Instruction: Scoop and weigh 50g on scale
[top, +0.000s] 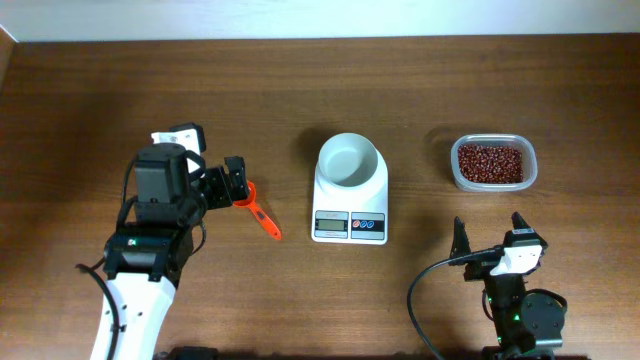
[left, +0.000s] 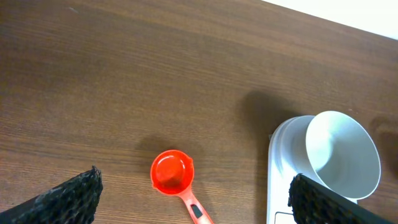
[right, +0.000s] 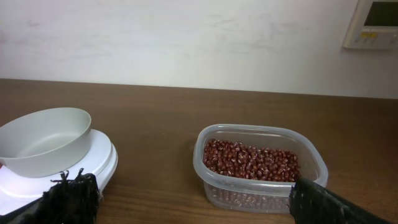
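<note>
Closest up, the left hand (top: 240, 181) hangs over the surface (top: 300, 90) left of the scale (top: 350, 215), its fingers spread wide and gripping nothing. The empty red scoop (top: 262, 215) lies flat on the wood beneath it, between that hand and the scale. The scale sits mid-surface, carrying an empty white bowl (top: 349, 160). Right of the scale stands the clear tub of red beans (top: 491, 163). Nearer the front edge, the right hand (top: 489, 226) is also fully open and empty.
</note>
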